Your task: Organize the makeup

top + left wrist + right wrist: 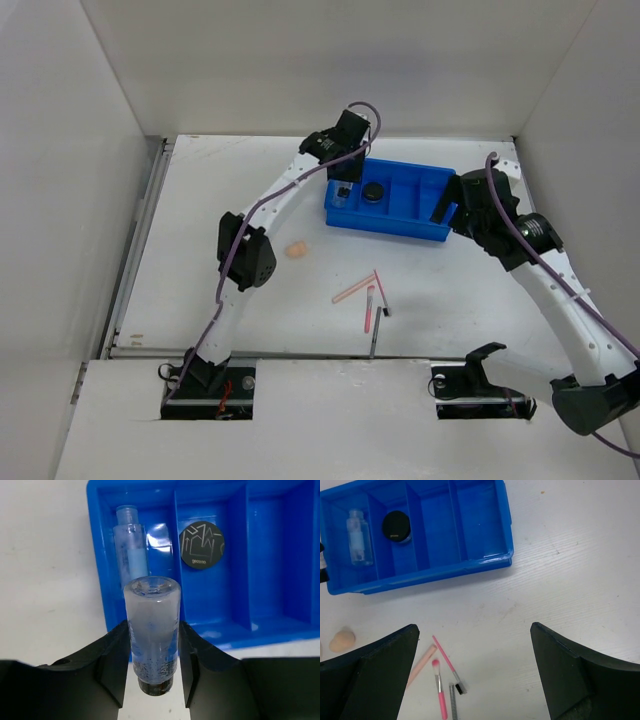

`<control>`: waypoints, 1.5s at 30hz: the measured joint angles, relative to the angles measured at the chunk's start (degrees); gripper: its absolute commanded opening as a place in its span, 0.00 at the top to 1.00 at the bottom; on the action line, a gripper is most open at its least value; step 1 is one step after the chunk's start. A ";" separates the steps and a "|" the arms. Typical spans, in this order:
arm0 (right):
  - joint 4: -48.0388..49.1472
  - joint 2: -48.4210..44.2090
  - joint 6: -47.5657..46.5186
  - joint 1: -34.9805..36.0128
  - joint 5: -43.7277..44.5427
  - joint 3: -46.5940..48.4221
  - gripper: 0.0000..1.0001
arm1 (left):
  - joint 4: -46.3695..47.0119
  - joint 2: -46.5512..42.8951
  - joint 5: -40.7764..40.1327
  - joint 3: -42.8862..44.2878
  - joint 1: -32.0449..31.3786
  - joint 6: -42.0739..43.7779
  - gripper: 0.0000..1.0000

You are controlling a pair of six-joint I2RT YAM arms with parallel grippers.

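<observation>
The left gripper [152, 656], jaws clenched on a dark-capped vial [151, 615], hovers at the end compartment of a blue tray [97, 555], where a clear tube [131, 545] lies. Released off-centre, the vial may strike the wall and roll onto the counter [45, 580]. The right gripper [475, 670] has jaws gaping, empty.

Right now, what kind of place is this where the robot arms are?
Probably a robot testing booth, not a home: plain white walls box in a white table, with two arms bolted at its edge.
</observation>
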 measured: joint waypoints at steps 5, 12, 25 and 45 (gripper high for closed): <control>-0.04 1.60 -0.50 0.00 1.09 0.00 0.01 | 1.88 8.07 2.93 3.21 2.25 0.07 0.95; -0.09 3.19 -0.98 0.00 1.60 0.00 0.01 | 4.48 12.20 4.57 5.31 3.98 0.04 0.46; 0.17 5.03 -1.01 0.00 0.04 0.44 0.02 | 7.63 2.19 8.09 -2.01 3.87 -0.42 0.13; 13.53 6.95 3.41 14.86 -15.98 -16.52 0.09 | 2.05 -39.95 -1.92 -50.05 1.01 -4.22 0.01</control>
